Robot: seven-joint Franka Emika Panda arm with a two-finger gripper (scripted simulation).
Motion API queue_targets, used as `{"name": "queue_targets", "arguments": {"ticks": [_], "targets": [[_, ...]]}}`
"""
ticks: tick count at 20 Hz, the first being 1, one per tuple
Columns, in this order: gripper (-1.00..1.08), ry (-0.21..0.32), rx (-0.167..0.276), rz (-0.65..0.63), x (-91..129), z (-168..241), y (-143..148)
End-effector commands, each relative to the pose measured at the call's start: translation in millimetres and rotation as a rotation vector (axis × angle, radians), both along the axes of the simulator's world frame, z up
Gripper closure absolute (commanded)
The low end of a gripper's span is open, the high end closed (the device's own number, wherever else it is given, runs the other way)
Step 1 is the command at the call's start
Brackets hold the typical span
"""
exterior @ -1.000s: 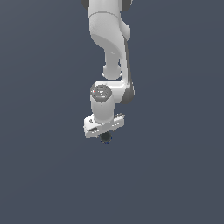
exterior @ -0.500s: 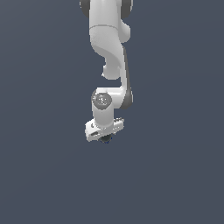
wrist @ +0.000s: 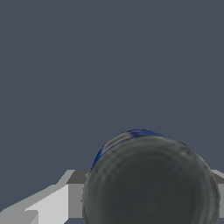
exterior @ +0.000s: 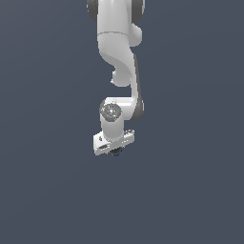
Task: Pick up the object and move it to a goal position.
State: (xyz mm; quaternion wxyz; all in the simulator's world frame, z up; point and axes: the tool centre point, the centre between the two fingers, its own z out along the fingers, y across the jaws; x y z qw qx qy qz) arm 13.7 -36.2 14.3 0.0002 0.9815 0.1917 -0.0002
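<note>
Seen in the exterior view: white pincer [exterior: 114, 151] hanging from the arm [exterior: 119, 62] over flat grey ground, with the object [exterior: 115, 152] tucked directly beneath its block, only a dark sliver peeking out. Cannot tell from either view whether clamped on it or merely around it; fingers mostly hidden. In the wrist view: object [wrist: 151, 179] filling the space right against the pincer, round, near-black, a blue edge along its upper rim. Probably light, rigid and smooth, so liable to roll or squirt out sideways; best gripped across its widest middle, squarely centred between the pads. No goal marker visible.
</note>
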Motion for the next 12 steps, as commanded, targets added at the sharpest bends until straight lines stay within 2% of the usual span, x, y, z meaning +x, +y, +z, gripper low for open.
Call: {"name": "queue_targets", "arguments": {"ticks": [1,12], "targets": [[1.08,0.0,0.0,0.001,0.2,-0.6,0.9],[1.08,0.0,0.0,0.001,0.2,11.0,-3.0]]}}
